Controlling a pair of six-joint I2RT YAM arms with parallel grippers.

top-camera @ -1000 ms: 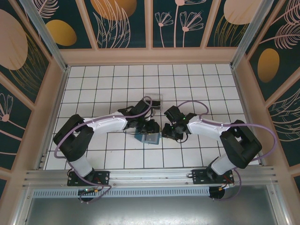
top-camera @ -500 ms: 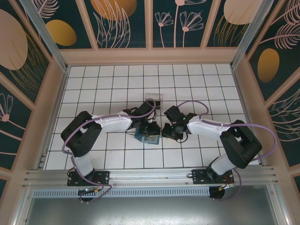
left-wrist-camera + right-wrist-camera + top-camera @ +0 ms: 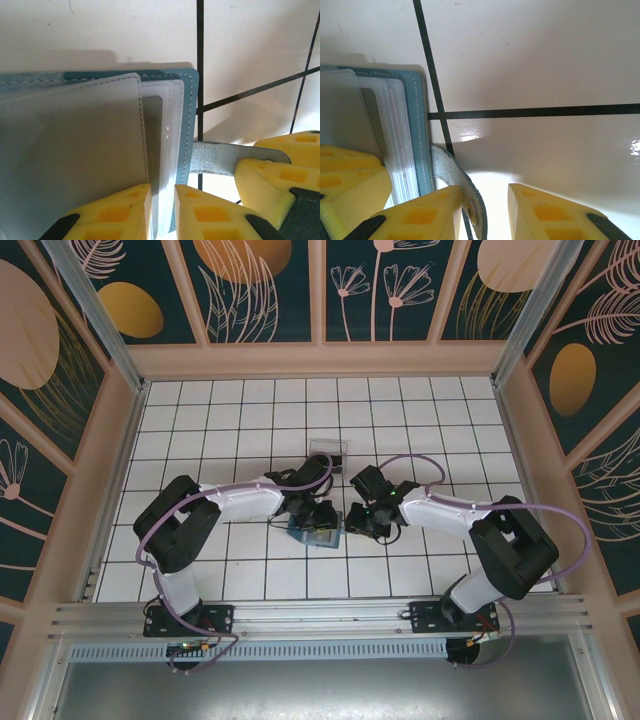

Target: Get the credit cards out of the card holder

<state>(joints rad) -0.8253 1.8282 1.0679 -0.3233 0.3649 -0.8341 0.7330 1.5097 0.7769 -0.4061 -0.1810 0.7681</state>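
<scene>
1. The card holder [image 3: 75,150] runs out past the picture's edge to the left of my left gripper [image 3: 162,192], so I cannot see how far it reaches.
2. The sleeves between my left fingers [image 3: 115,212] are milky; whether credit cards sit inside, I cannot tell.
3. The grey strap [image 3: 451,167] beside my right gripper [image 3: 485,192] is cut off below.

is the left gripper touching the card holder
Touching. The left wrist view shows the left gripper parted at the edge of the card holder, with a gap between its fingers.
</scene>
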